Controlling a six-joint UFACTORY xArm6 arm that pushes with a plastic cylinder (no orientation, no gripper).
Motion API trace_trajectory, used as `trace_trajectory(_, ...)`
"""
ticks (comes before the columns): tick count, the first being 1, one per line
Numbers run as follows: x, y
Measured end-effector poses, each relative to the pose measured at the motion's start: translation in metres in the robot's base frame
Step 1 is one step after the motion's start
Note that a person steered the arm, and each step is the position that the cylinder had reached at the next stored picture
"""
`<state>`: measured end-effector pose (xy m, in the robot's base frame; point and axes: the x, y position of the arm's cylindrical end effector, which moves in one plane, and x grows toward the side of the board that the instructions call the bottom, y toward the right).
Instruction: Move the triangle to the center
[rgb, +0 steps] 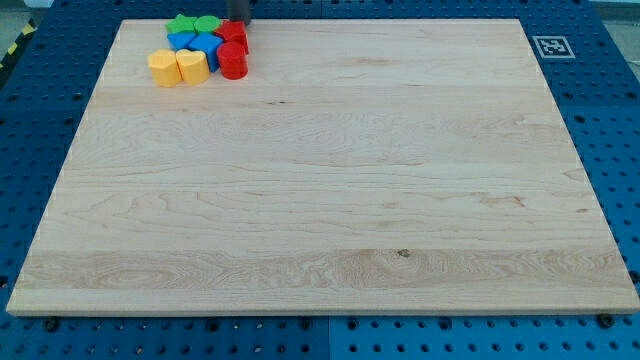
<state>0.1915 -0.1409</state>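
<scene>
My tip (238, 22), bare rod w/ nothing held, just behind red block (233, 36); can't tell which is triangle.

A wooden board (330, 200) lies on a blue pegboard table (600, 100), with a black-and-white marker (549, 46) at its top-right corner.

One camera looks down at a slant from beyond the wooden board's (320, 190) near edge, framing nearly all of it.
</scene>
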Motion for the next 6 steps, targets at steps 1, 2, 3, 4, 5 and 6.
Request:
trace_trajectory(1, 0.0, -0.068)
trace_trajectory(2, 0.005, -0.12)
trace_trajectory(3, 0.056, -0.085)
trace_trajectory(4, 0.116, 0.006)
trace_trajectory(5, 0.159, 0.083)
trace_trajectory(6, 0.163, 0.088)
